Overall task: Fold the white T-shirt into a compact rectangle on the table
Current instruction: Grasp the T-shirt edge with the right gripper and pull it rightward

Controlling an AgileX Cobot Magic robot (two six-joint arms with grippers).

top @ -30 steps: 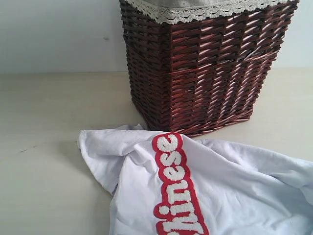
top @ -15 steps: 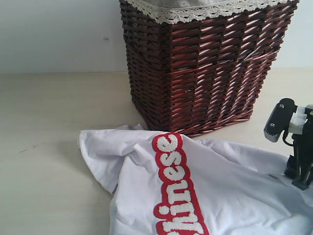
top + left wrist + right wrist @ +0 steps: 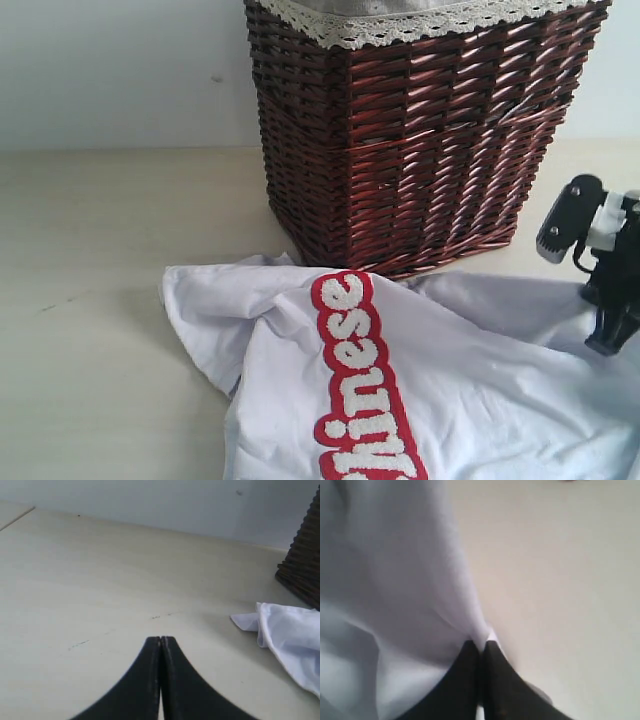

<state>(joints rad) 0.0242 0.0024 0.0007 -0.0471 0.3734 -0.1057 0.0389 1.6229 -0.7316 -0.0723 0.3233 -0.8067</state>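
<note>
White T-shirt (image 3: pixel 480 390): one item, unfolded and crumpled, lying on the table (image 3: pixel 90 300) directly in front of the wicker basket (image 3: pixel 420 140). Whether its far edge touches the basket's foot cannot be told. A red band (image 3: pixel 365 380) of fuzzy white lettering runs down the cloth, and the frame edge cuts off its lower letters. Several soft creases show, and one corner juts out toward the left of the exterior view.

Table: pale beige, faintly grained, with a few small dark specks.

Wicker basket: dark brown, upright at the back of the table, with a lace-trimmed liner (image 3: pixel 400 22) folded over its rim.

Right gripper (image 3: pixel 608 340): at the shirt's right-hand edge. Its fingers are closed together, pinching a fold of white cloth that is drawn up to a small peak at the tips.

Left gripper (image 3: pixel 160 641): fingers pressed together, holding nothing, above bare table. A corner of the shirt lies near it, not touching.
</note>
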